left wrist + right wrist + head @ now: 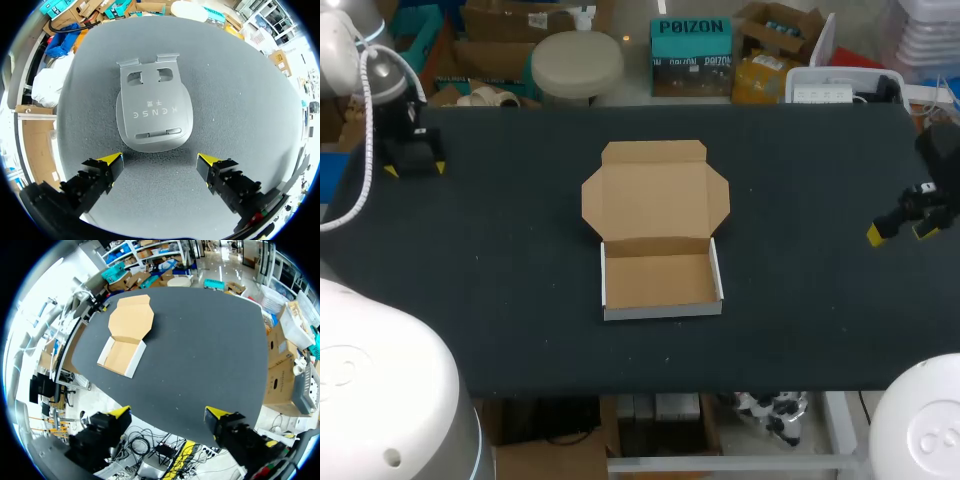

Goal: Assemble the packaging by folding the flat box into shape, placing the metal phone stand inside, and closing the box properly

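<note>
Left gripper (160, 161) spread wide, grey phone stand (154, 112) just ahead, well left of the box (658, 282), box open-lidded on dark table (500, 280), right gripper (167, 416) wide too, well right of it.

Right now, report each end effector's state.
Left end effector: open, empty, stand lying ahead of it.
Right end effector: open, empty.
</note>
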Motion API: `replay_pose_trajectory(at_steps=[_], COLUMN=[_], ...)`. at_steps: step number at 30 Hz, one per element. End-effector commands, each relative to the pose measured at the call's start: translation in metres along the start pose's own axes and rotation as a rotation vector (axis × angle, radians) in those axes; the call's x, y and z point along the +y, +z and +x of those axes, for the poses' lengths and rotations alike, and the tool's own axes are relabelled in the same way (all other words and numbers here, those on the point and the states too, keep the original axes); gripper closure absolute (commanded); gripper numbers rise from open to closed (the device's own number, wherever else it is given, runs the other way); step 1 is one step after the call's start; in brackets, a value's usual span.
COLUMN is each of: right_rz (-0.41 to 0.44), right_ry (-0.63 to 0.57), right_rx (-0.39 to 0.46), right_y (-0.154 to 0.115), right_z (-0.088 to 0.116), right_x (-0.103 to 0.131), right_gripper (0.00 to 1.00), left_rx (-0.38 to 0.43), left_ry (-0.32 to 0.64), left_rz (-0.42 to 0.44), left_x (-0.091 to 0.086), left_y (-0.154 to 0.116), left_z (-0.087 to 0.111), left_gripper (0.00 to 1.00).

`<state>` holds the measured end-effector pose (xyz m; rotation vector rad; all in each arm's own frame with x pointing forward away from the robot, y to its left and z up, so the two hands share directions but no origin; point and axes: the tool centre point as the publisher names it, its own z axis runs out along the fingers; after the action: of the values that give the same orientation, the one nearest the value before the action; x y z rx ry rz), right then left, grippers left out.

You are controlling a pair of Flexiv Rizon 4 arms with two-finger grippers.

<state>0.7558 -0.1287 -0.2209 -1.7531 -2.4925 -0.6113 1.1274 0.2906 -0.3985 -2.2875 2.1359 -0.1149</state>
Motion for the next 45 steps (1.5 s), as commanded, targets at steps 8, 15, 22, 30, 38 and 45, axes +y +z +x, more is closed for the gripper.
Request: replay_pose_trajectory(at_steps=[8, 15, 22, 30, 38, 45], right_rz=[0.005, 0.005, 0.005, 0.005, 0.005, 0.005], right_ry=[0.001, 0.001, 0.001, 0.001, 0.001, 0.001], right_rx=[0.0, 0.0, 0.0, 0.0, 0.0, 0.0], right_y=[-0.002, -0.002, -0.002, -0.002, -0.002, -0.002], right_z=[0.001, 0.001, 0.001, 0.001, 0.001, 0.001], right_x=[0.0, 0.0, 0.0, 0.0, 0.0, 0.0], right_gripper=[0.0, 0.0, 0.0, 0.0, 0.0, 0.0], left_rx=[-0.004, -0.007, -0.012, -0.011, -0.012, -0.019], left_ry=[0.011, 0.009, 0.016, 0.024, 0.024, 0.028], left_rz=[-0.018, -0.015, -0.015, -0.018, -0.017, -0.015], left_x=[-0.011, -0.016, -0.019, -0.025, -0.032, -0.037], left_y=[0.002, 0.001, 0.001, 0.003, 0.002, 0.001], left_z=[0.001, -0.004, -0.004, -0.004, -0.005, -0.004], left_gripper=[0.0, 0.0, 0.0, 0.0, 0.0, 0.0])
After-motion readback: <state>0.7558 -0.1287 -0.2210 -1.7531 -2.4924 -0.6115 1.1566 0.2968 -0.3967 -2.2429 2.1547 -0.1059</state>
